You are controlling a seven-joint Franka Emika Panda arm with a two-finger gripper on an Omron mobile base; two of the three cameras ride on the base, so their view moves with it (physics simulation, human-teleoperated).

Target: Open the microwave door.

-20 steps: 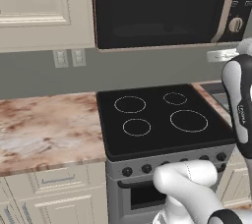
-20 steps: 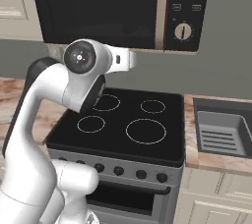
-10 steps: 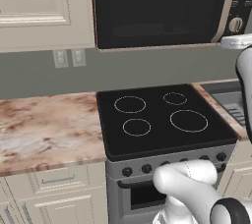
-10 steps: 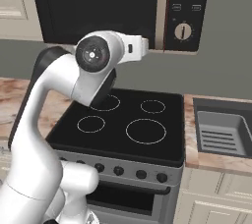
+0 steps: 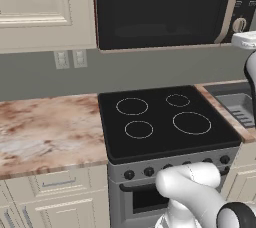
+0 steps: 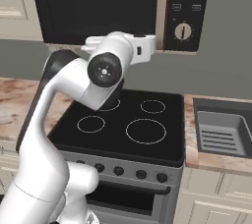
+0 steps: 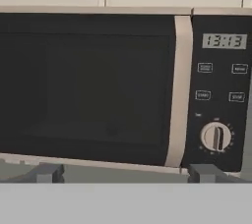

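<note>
The large black box microwave (image 7: 123,90) fills the upper half of the hand view and runs across the top of both base views, hung under cream panelled cabinets (image 5: 45,9) and above a grey range with a black glass cooktop (image 5: 167,122). Its door, a wide glossy black rectangular panel (image 7: 83,88), takes up the left and centre of the hand view and sits shut, flush with the body. As a rigid hinged panel it should swing stiffly as one piece; its glossy face looks too slick to push or pinch.

The sensible place to hold is the long curved beige bar handle (image 7: 178,90), which runs top to bottom along the door's right edge, just beside the dark control strip (image 7: 221,90) with its small buttons and round cream-white knob (image 7: 215,136). Pulling there, far from what are probably left-side hinges, should give the best leverage.

The white arm's two-finger gripper (image 7: 123,173) sits at the bottom of the hand view, its dark fingertips (image 7: 47,173) spread wide apart and holding nothing, well short of the handle.
</note>
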